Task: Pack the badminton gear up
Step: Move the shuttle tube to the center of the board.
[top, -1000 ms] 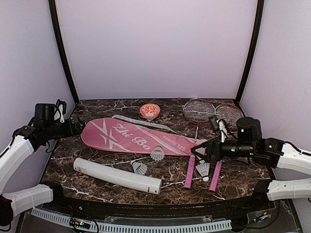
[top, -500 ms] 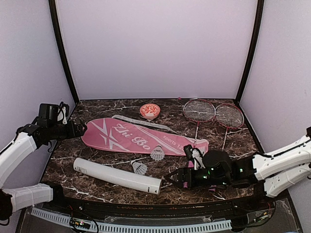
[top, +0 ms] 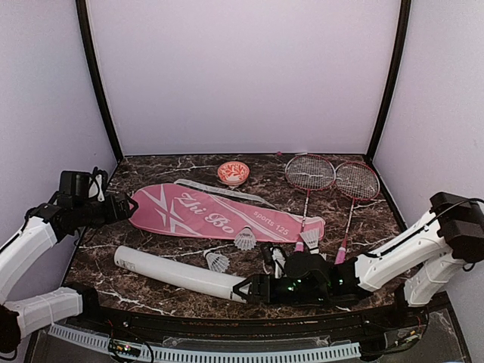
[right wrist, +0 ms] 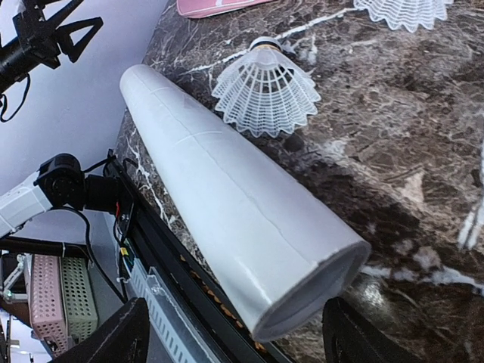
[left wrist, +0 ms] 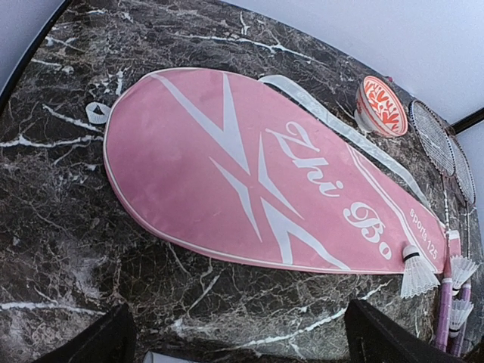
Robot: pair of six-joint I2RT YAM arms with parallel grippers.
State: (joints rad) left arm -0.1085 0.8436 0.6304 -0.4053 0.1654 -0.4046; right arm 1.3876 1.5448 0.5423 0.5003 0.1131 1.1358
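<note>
The long white tube [top: 178,274] lies along the table's front, its open end to the right. My right gripper [top: 243,290] is low at that end, open, with the tube's mouth [right wrist: 318,291] between its fingers and a gap on each side. One shuttlecock [right wrist: 265,89] lies just behind the tube, and two more [top: 244,240] [top: 310,239] lie by the cover's near edge. The pink "Zhi Bo" cover [top: 219,213] lies flat across the middle. My left gripper [top: 125,206] hovers open at its rounded left end [left wrist: 136,151]. Two red-framed rackets [top: 310,172] [top: 357,180] lie at the back right, their pink handles partly hidden by my right arm.
A small red-and-white bowl [top: 233,173] stands at the back, behind the cover. The cover's white strap [left wrist: 333,128] trails along its far side. The table's front edge and a ribbed cable rail [right wrist: 162,318] run just under the tube's open end.
My right arm has swung down and left, from above the racket handles to the tube's open end. The left gripper has edged right, closer to the cover.
</note>
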